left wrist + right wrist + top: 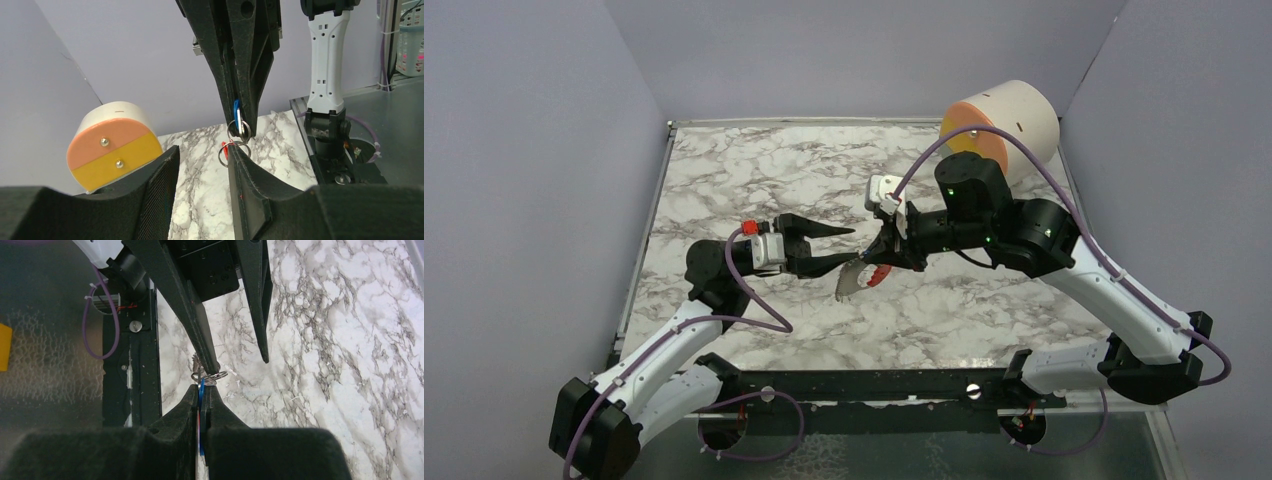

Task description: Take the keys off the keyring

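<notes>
My right gripper (pixel 881 262) is shut on the blue-headed key (pixel 236 107), which also shows edge-on between its fingers in the right wrist view (pixel 201 397). Silvery split rings (pixel 239 131) hang from the key just past the fingertips. The keyring's grey strap (pixel 847 283) and red piece (pixel 880 275) dangle below, above the table. My left gripper (pixel 859 245) is open. Its one fingertip (pixel 233 151) touches the lower ring and seems to poke into it; the other finger (pixel 167 165) stands free to the side. In the right wrist view that fingertip (pixel 214 365) meets the rings (pixel 209 376).
A white cylinder with an orange and yellow face (pixel 1004 125) stands at the back right of the marble table (pixel 754 180); it also shows in the left wrist view (pixel 112 150). A black rail (pixel 854 385) runs along the near edge. Grey walls close in the left, back and right.
</notes>
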`<action>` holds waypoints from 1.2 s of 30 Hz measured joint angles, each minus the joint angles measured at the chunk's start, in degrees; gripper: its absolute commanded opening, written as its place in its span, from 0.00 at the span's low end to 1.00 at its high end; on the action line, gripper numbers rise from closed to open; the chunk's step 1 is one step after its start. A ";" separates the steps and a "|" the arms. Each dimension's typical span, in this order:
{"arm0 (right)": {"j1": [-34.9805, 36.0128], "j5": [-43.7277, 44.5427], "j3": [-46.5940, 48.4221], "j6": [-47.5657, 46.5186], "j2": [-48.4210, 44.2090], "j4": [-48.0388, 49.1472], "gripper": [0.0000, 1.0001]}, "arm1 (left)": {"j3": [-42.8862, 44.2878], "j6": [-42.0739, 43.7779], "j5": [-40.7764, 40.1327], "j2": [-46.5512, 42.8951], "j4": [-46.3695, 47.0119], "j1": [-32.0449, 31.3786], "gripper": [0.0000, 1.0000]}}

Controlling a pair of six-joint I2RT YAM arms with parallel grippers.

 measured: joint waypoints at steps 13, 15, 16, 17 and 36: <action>0.11 0.04 -0.48 0.07 -1.05 0.96 0.01 | -0.02 -1.51 3.54 0.44 1.46 -2.43 0.33; 0.22 0.02 -0.48 0.22 -1.11 1.01 0.01 | -0.02 -1.46 3.72 0.44 1.51 -2.78 0.34; 0.26 0.02 -0.48 0.22 -1.11 1.01 0.01 | -0.02 -1.42 3.78 0.44 1.53 -2.91 0.34; 0.28 0.02 -0.48 0.24 -1.11 1.01 0.01 | -0.02 -1.27 3.85 0.44 1.55 -3.08 0.34; 0.39 0.20 -2.03 0.81 -1.46 1.70 0.01 | -2.21 1.16 3.85 -0.09 2.36 -3.98 0.00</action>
